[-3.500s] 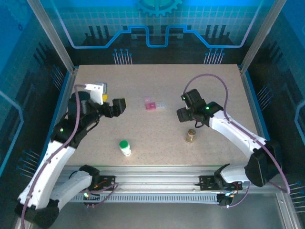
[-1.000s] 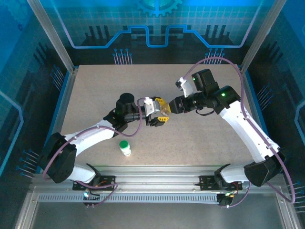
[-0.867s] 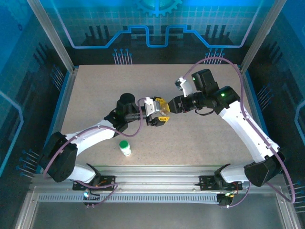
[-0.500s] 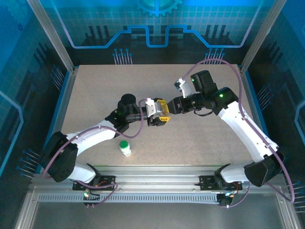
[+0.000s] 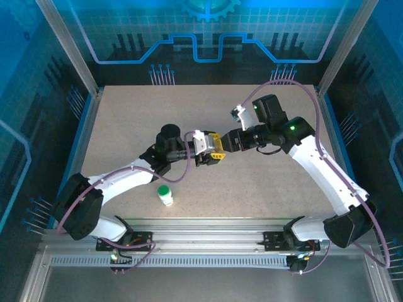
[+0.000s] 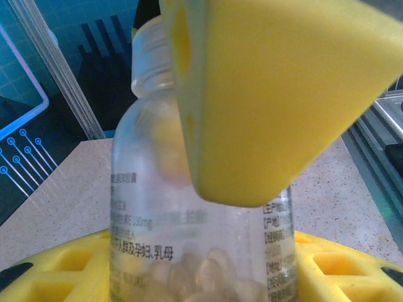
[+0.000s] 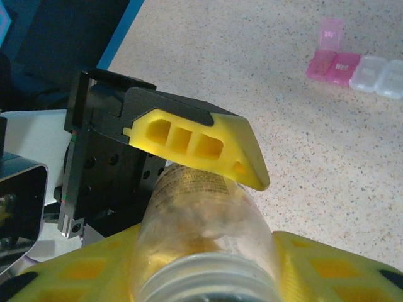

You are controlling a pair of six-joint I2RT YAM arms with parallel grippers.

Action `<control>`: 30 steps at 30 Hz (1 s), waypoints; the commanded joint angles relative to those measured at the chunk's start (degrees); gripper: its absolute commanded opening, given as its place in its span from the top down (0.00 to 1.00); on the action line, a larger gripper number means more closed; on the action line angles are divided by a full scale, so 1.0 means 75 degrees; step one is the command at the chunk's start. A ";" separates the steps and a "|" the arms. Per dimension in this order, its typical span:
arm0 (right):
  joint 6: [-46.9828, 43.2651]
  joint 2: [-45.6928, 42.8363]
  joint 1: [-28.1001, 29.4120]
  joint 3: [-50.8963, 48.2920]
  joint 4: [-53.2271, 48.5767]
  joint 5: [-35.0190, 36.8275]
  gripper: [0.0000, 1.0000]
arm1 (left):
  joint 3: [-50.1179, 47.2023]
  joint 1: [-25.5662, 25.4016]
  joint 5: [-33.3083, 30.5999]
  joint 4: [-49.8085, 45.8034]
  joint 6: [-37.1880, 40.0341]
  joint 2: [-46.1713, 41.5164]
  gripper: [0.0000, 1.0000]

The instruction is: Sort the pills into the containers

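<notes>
Both arms are meeting over mid-table [image 5: 126, 113]. The left gripper [image 5: 213, 151] is clamping the uncapped translucent bottle [image 6: 151, 189] off the surface. The right gripper [image 5: 225, 143] is flanking its mouth end, grip cannot tell. The green-capped white bottle [image 5: 165, 195] is standing near the front edge. Likely a handover. Next calls for one secure hold, then tipping the pills [image 6: 201, 277] toward the pill box [image 7: 352, 63].

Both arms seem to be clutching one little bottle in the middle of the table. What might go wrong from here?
1. The translucent bottle sits between the left end effector and the right end effector; if one lets go before the other grips firmly, it may drop onto the table.
2. Its neck looks uncapped, with pills inside, so tilting might spill them.
3. The yellow fingers crowd together and might collide.
</notes>
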 commanded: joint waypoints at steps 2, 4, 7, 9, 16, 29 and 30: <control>0.0240 -0.0535 -0.0327 -0.0181 0.0283 0.0461 0.40 | -0.0314 -0.0075 -0.0319 0.0622 -0.0060 0.0056 0.86; 0.0297 -0.0723 -0.0467 -0.0231 0.0315 0.0685 0.38 | -0.0372 -0.0068 -0.0574 0.0616 -0.0264 0.0057 0.95; 0.0409 -0.0979 -0.0618 -0.0263 0.0410 0.0874 0.34 | -0.0318 -0.0049 -0.1052 0.0438 -0.0735 0.0118 1.00; 0.0574 -0.1129 -0.0632 -0.0297 0.0605 0.1042 0.34 | -0.0337 -0.0046 -0.1387 0.0608 -0.0997 0.0259 1.00; 0.1874 -0.1333 -0.0251 -0.1457 0.2600 0.2202 0.32 | -0.0630 -0.0053 -0.2547 0.2602 -0.2178 0.0929 1.00; 0.2332 -0.0627 0.0399 -0.1997 0.4541 0.3295 0.43 | -0.0622 -0.0070 -0.2504 0.3817 -0.2612 0.1425 1.00; 0.2312 -0.0585 0.0399 -0.2015 0.4610 0.3290 0.44 | -0.0619 -0.0083 -0.2496 0.3825 -0.2624 0.1436 1.00</control>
